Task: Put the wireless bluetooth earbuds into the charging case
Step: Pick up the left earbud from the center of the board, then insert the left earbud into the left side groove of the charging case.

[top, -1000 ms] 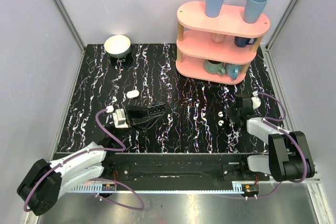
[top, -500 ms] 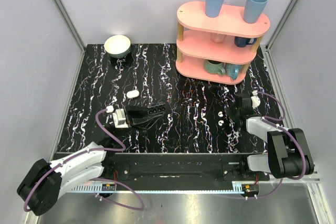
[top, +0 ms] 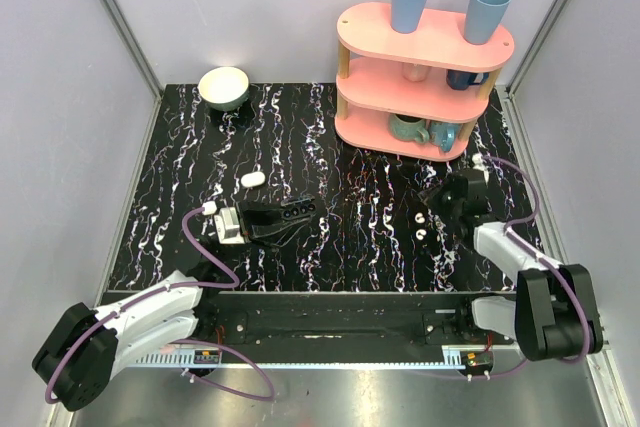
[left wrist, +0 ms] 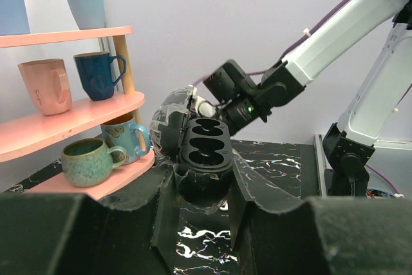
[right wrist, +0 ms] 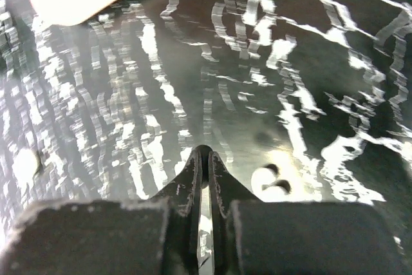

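On the black marble table (top: 180, 237), your right arm is the nearer one. The right gripper (right wrist: 205, 159), fingers pressed together with only a slit between them, sits just beside the wireless bluetooth earbuds (top: 421, 234), which lie toward table centre from it, one behind the other. Your left gripper (top: 296, 213) hovers left of mid-table; it is parted. The charging case (top: 253, 179) lies well apart from the buds, beyond the left gripper, long axis across the table

Glossy black white-veined marble-look desk (top: 330, 147), smooth white plastic oval charging case (top: 253, 179), two tiny glossy white plastic earbuds (top: 421, 234), matt pink shelf (top: 440, 47).
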You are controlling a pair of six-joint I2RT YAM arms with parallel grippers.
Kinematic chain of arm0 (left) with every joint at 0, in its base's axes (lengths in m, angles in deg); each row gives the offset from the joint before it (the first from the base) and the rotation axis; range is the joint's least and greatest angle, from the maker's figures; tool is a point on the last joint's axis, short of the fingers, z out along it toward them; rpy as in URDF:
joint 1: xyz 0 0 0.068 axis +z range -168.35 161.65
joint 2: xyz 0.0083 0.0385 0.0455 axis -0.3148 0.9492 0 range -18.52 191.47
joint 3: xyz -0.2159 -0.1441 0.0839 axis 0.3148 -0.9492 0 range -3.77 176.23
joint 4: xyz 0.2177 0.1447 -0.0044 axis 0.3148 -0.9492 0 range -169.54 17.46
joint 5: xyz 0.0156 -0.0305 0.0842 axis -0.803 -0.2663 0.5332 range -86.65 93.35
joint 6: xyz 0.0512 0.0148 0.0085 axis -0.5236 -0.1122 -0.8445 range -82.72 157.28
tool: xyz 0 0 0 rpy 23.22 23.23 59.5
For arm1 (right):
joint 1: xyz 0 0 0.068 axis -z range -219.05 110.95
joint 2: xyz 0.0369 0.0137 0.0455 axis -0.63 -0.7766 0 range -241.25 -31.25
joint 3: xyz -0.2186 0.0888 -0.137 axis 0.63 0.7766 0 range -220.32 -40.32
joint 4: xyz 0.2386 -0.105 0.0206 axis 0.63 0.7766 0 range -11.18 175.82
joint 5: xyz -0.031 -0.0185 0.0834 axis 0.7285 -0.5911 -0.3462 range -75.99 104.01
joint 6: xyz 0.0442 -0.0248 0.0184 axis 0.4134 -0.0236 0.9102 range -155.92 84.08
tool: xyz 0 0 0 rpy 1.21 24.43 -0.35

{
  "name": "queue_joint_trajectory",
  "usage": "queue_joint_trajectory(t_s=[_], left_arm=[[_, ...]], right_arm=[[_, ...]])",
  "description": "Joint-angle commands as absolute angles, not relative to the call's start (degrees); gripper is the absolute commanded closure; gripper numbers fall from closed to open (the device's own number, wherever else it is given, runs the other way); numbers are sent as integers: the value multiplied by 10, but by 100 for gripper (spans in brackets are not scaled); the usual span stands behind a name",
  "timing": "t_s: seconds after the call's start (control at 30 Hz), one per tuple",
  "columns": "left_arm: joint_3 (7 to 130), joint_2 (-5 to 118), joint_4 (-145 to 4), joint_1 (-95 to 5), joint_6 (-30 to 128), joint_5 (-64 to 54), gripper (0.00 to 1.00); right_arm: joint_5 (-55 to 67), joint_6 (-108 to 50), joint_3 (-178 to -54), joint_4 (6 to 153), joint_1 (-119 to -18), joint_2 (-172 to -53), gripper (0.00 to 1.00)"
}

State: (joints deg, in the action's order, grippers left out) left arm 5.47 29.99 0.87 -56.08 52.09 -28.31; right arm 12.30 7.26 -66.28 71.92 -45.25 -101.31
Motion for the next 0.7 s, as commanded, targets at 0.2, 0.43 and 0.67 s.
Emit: queue_joint_trajectory(t_s=[0.2, 0.43, 0.67], left_arm=[[73, 303, 119, -558, 527, -303, 100], [78, 311, 113, -558, 535, -301, 100], [93, 338, 106, -559, 549, -329, 100]], right_arm=[[-206, -163, -814, 760, -449, -929, 100], [-381, -307, -875, 772, -450, -851, 100], [-496, -427, -932, 786, -452, -803, 100]])
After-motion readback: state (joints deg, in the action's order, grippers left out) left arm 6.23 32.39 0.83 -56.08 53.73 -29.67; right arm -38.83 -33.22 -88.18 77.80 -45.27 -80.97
